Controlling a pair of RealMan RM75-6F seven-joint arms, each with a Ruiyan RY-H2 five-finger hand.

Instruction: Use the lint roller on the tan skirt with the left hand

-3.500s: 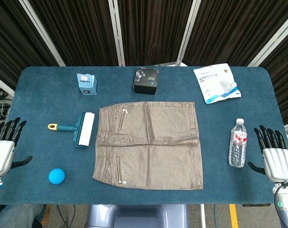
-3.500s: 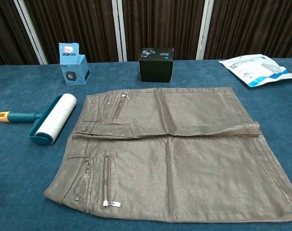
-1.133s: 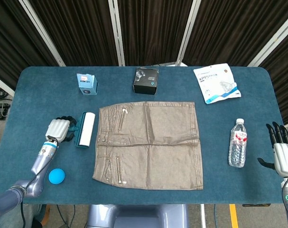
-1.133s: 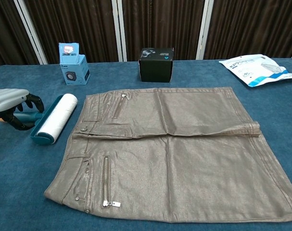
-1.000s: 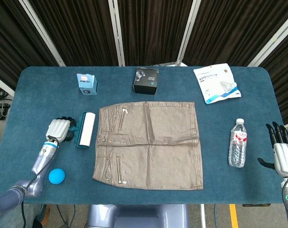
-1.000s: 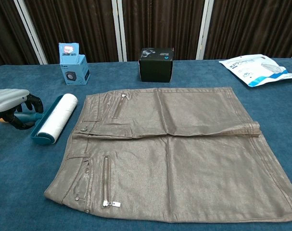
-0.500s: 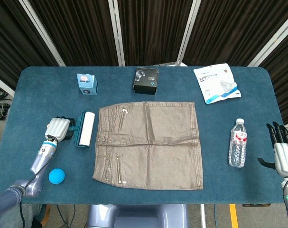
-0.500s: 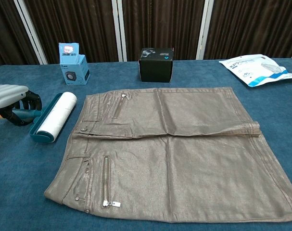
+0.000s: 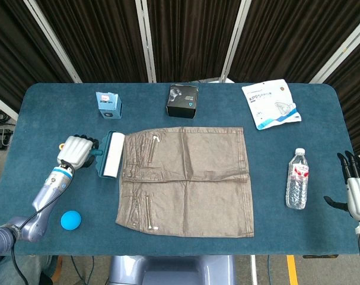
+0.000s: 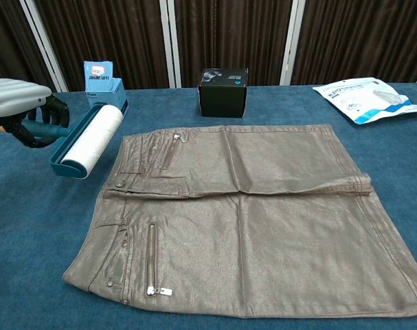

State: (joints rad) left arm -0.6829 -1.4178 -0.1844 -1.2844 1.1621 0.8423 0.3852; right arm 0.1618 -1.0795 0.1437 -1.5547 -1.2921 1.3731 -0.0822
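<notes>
Head view
Left hand: fingers wrapped around the handle of the lint roller.
Lint roller: just beside the waistband edge of the tan skirt.
Tan skirt: flat at the middle of the blue bench.
Right hand: at the bench's right edge, fingers spread, holding nothing.

Chest view
Left hand: grips the handle.
Lint roller: raised, roll tilted, beside the skirt's corner.
</notes>
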